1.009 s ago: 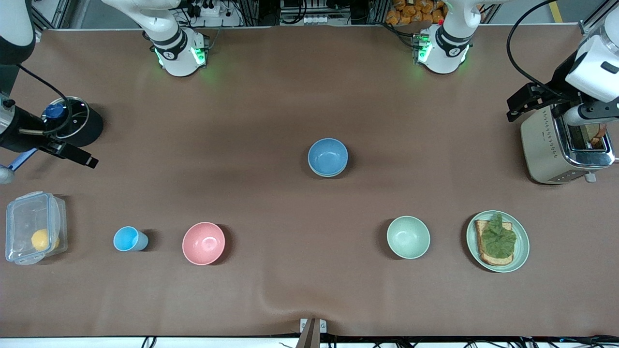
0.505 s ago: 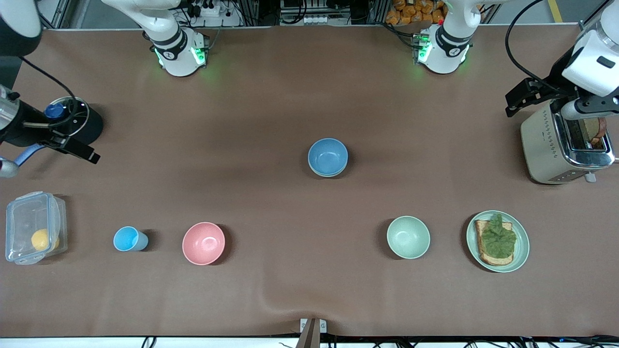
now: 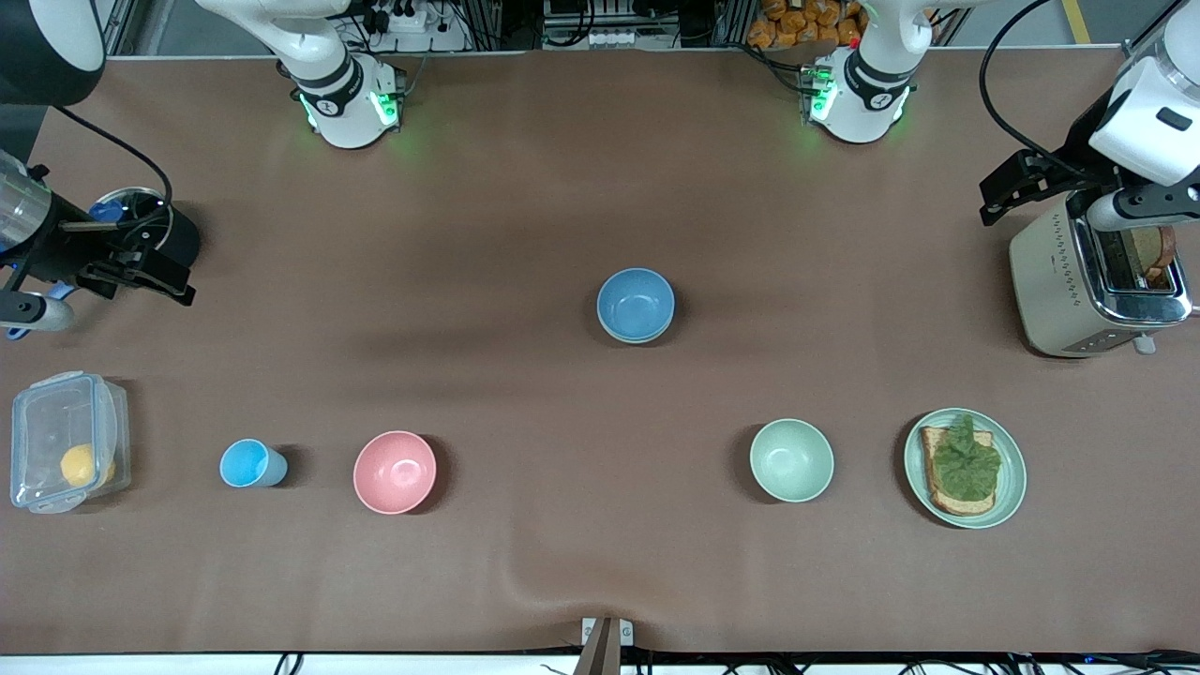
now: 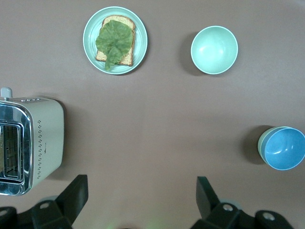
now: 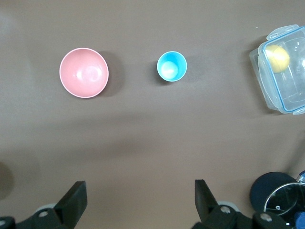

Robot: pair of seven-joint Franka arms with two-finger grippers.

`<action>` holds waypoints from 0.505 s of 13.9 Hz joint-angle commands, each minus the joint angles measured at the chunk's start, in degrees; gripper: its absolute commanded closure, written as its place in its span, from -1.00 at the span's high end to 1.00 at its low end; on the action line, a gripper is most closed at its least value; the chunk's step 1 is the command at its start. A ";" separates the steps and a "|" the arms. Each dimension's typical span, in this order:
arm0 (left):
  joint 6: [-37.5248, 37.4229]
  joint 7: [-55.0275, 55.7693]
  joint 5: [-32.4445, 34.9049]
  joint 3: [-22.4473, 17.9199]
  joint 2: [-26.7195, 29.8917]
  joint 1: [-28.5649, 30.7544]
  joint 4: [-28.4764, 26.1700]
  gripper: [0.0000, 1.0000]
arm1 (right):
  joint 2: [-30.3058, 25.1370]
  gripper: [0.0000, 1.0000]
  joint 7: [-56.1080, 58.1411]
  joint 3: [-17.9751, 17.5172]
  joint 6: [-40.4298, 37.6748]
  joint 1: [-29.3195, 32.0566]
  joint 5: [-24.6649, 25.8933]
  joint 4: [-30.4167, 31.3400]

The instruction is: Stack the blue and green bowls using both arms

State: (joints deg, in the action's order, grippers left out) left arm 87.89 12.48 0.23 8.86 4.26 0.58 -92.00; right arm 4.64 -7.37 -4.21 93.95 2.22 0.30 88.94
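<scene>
The blue bowl [image 3: 636,303] stands mid-table, nested in a pale green bowl; only that bowl's rim [image 4: 261,144] shows beside the blue bowl [image 4: 285,148] in the left wrist view. A second green bowl [image 3: 791,459] stands alone, nearer the front camera and toward the left arm's end, and also shows in the left wrist view [image 4: 214,49]. My left gripper [image 3: 1008,192] hangs open and empty over the table beside the toaster; its fingertips frame bare cloth [image 4: 141,191]. My right gripper [image 3: 155,277] hangs open and empty by the black pot [image 5: 139,193].
A toaster [image 3: 1087,281] stands at the left arm's end. A green plate [image 3: 1012,473] holds toast and lettuce beside the lone green bowl. A pink bowl [image 3: 395,472], a light-blue cup [image 3: 248,463], a clear box [image 3: 47,412] with a lemon and a black pot [image 3: 169,246] lie toward the right arm's end.
My right gripper has drifted toward the robots' side and turned a little by the black pot. My left gripper has shifted slightly by the toaster. The bowls have not moved.
</scene>
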 commanded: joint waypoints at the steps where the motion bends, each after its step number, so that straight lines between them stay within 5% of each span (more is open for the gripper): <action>1: 0.17 -1.49 -1.20 -0.68 1.63 -0.23 -1.42 1.00 | -2.18 1.00 1.30 -0.27 -0.09 0.77 1.10 1.85; 7: -0.09 -1.58 -1.11 -0.60 1.63 -0.32 -1.34 1.00 | -1.92 1.00 0.78 -0.01 -0.09 0.77 1.10 1.67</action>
State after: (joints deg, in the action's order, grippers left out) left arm 87.89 12.48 0.23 8.84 4.26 0.58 -92.02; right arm 4.43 -7.00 -3.83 93.82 2.39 0.35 89.07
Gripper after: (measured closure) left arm 0.000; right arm 0.000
